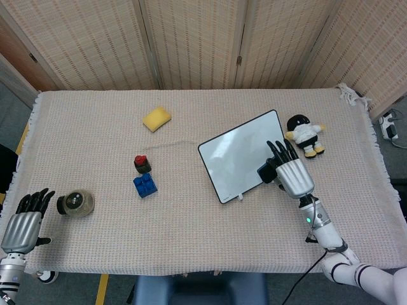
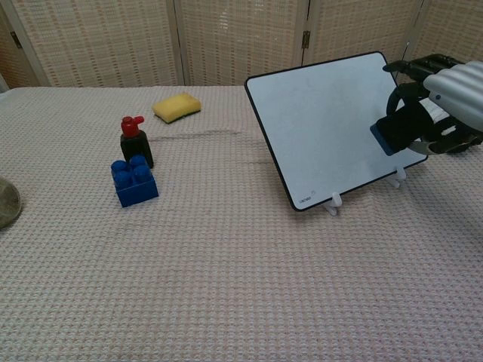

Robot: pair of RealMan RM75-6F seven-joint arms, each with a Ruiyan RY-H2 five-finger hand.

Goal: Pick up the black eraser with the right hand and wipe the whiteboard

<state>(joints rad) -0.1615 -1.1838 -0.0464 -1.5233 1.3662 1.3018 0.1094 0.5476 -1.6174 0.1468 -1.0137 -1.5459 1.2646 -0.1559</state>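
My head view is looking almost straight down from high above, taking in the whole cloth-covered table (image 1: pixel 191 210) with the folding screen (image 1: pixel 191 44) running along the far edge. My chest view is sitting low at the near edge, facing straight across toward that same screen (image 2: pixel 226 38), much nearer the cloth. Both are catching the whiteboard (image 1: pixel 238 159) (image 2: pixel 332 121), the blue brick (image 1: pixel 145 185) (image 2: pixel 134 181) and the yellow sponge (image 1: pixel 156 118) (image 2: pixel 176 106). Neither view is reaching both near corners of the table.
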